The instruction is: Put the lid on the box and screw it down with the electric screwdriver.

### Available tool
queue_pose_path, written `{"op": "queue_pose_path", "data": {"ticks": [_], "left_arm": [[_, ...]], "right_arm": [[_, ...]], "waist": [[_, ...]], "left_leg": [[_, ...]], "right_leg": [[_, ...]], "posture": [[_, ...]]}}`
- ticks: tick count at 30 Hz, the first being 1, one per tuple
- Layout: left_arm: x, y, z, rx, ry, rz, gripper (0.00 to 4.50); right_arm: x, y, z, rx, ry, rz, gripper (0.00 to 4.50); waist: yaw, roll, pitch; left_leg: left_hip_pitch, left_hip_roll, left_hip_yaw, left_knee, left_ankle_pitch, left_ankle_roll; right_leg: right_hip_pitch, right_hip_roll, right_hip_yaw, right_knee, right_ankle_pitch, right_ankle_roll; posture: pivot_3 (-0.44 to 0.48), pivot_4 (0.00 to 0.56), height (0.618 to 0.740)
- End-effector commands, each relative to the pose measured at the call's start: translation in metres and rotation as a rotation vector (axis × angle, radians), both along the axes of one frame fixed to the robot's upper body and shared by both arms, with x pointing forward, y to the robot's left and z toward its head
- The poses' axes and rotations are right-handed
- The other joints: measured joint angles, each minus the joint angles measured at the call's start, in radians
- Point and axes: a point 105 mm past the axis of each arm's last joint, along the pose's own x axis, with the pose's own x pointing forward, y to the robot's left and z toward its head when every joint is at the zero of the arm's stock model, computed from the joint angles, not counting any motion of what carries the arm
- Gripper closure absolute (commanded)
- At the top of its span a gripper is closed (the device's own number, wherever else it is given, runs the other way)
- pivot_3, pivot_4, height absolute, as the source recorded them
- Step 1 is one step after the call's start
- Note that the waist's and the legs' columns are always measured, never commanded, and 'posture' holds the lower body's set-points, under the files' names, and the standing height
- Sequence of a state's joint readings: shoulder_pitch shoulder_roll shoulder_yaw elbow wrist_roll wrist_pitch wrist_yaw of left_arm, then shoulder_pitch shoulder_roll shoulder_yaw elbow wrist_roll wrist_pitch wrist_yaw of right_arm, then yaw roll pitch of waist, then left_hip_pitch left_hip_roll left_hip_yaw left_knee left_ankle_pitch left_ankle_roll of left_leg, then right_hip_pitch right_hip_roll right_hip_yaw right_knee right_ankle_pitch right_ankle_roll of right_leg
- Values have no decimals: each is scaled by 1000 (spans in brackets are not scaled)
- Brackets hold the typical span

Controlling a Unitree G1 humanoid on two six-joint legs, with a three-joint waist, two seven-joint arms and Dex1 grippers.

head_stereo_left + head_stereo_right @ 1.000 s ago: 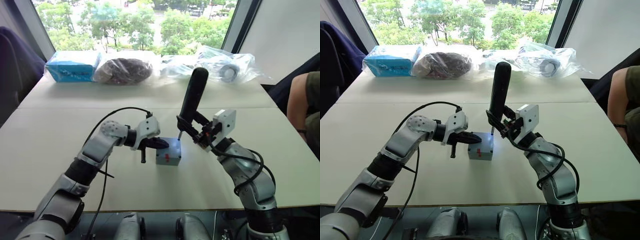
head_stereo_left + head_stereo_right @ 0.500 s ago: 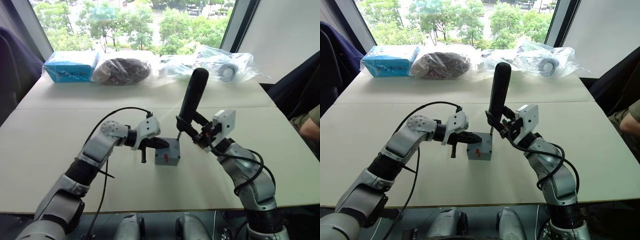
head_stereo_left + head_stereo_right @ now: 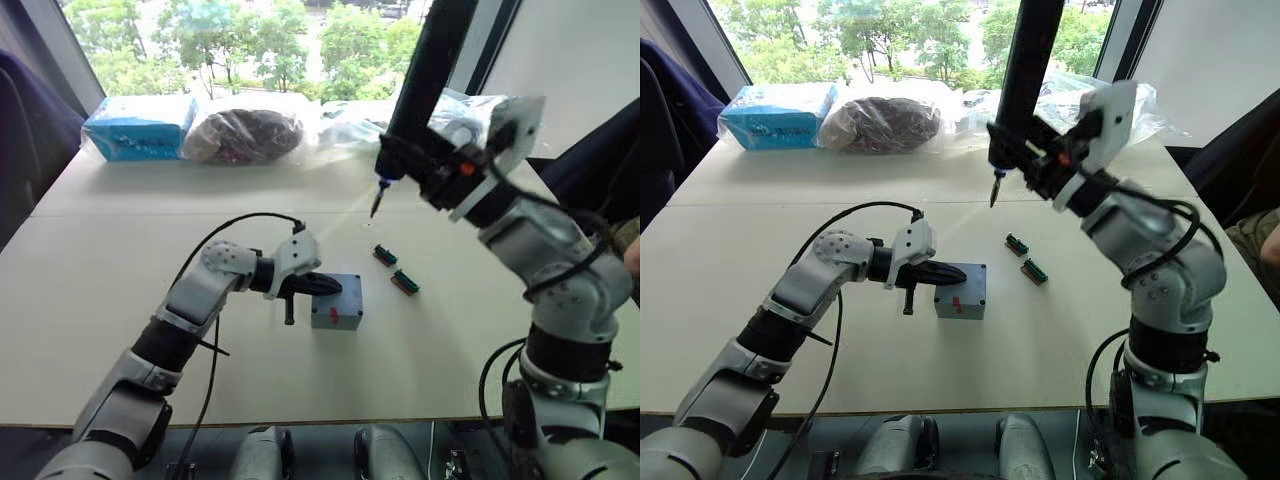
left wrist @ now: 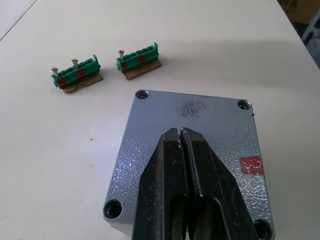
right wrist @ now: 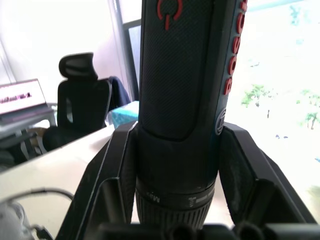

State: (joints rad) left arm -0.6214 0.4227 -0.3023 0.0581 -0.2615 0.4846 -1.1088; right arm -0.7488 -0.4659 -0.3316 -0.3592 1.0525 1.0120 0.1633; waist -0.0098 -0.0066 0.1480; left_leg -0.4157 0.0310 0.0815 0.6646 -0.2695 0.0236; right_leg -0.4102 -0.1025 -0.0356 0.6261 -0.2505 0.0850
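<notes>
My left gripper [image 4: 181, 165] rests pinched shut on top of the lid [image 4: 195, 120], which sits on the box [image 3: 336, 316] mid-table; my right gripper [image 5: 175, 150] clamps the electric screwdriver [image 3: 1023, 75] high above the table. The cast lid looks rigid and weighty, I judge, so pressing its centre should steady it; the driver's textured barrel wants a firm grip. The left wrist view reveals corner screw holes and screws in two green terminal blocks [image 4: 76, 75]; the eye views do not.
</notes>
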Motion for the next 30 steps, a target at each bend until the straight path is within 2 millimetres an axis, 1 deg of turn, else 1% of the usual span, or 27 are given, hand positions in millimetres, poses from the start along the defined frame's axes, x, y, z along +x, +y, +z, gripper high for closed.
{"op": "queue_pose_path", "data": {"ticks": [1,2,4,5,6,7,8,9,10,11,14,16,17,18,19,22,24,27,30], "left_arm": [[30,5,74,-287,-34,230,4500],[29,7,84,-300,-38,241,4500],[24,8,89,-286,-42,229,4500],[23,9,94,-275,-89,241,4500],[22,10,98,-268,-124,252,4500],[16,9,100,-254,-126,213,4500],[12,8,101,-244,-120,183,4500],[0,7,92,-177,-63,77,4500],[-10,8,85,-118,-30,3,4500],[-15,11,77,-52,-38,-37,4500],[-23,15,67,31,-56,-96,4500],[-31,14,62,72,-71,-159,4500],[-34,12,60,85,-85,-184,4500],[-36,11,58,101,-93,-204,4500],[-38,10,57,110,-97,-216,4500],[-41,9,54,122,-109,-237,4500],[-38,9,51,143,-126,-227,4500],[-32,7,47,141,-128,-198,4500],[-34,5,43,142,-124,-199,4500]], "right_arm": [[10,-37,-6,12,194,-107,2727],[11,-49,-10,-14,237,-154,2727],[12,-61,-16,-42,296,-202,2727],[17,-77,-24,-56,363,-279,2727],[19,-90,-31,-66,412,-333,2727],[18,-101,-39,-98,465,-372,2727],[17,-107,-45,-118,499,-391,2727],[13,-111,-55,-158,563,-384,2727],[8,-114,-65,-202,619,-369,2727],[2,-114,-73,-241,666,-339,2727],[-11,-111,-89,-327,739,-265,2727],[-22,-108,-103,-302,804,-166,2727],[-27,-111,-115,-289,865,-147,2727],[-31,-116,-126,-297,913,-160,2727],[-33,-120,-133,-309,943,-175,2727],[-35,-128,-146,-325,1000,-217,2727],[-32,-134,-152,-365,1014,-281,2727],[-31,-142,-165,-370,1068,-326,2727],[-29,-143,-169,-366,1091,-328,2727]], "waist": [[4,-2,5],[6,-4,7],[1,-3,10],[0,-2,10],[-1,-1,11],[-1,-1,11],[0,-1,12],[-1,-1,13],[-2,-1,13],[-2,0,13],[-1,0,14],[-1,0,15],[-1,0,15],[0,0,15],[1,0,15],[1,0,15],[-1,0,15],[0,0,15],[1,0,15]], "left_leg": [[-2,0,0,0,0,0],[-7,0,-2,2,0,0],[-16,-2,-2,4,2,-1],[-18,-3,0,3,2,-2],[-19,-4,1,2,2,-2],[-19,-4,2,2,2,-1],[-19,-4,2,2,2,-1],[-20,-4,2,1,2,-1],[-20,-4,2,1,2,-1],[-21,-4,2,1,2,-1],[-21,-3,1,1,2,-1],[-21,-3,1,1,2,-1],[-21,-3,0,1,2,-1],[-21,-3,0,2,2,-1],[-21,-3,0,2,2,-1],[-21,-3,1,3,2,-1],[-21,-3,1,3,2,-1],[-21,-3,1,3,2,-1],[-20,-4,1,3,2,-1]], "right_leg": [[-1,-1,0,0,0,0],[-4,-1,-2,1,0,1],[-13,-1,-1,2,3,4],[-16,0,-1,3,4,6],[-17,0,-1,3,4,7],[-17,0,0,3,4,8],[-17,1,0,3,4,9],[-17,1,0,3,4,9],[-18,2,0,2,3,9],[-18,3,0,1,3,10],[-19,5,0,1,2,10],[-19,6,0,1,2,10],[-19,6,0,1,2,10],[-19,6,0,2,2,10],[-19,6,0,2,2,10],[-18,6,1,2,2,10],[-18,6,2,2,2,10],[-18,6,2,2,2,11],[-18,7,2,2,2,11]], "posture": [[0,150,740],[0,150,740],[0,150,740],[0,150,740],[0,150,740],[0,150,740],[0,150,740],[0,150,740],[0,150,740],[0,150,740],[0,150,740],[0,150,740],[0,150,740],[0,150,740],[0,150,740],[0,150,740],[0,150,740],[0,150,740],[0,150,740]]}}
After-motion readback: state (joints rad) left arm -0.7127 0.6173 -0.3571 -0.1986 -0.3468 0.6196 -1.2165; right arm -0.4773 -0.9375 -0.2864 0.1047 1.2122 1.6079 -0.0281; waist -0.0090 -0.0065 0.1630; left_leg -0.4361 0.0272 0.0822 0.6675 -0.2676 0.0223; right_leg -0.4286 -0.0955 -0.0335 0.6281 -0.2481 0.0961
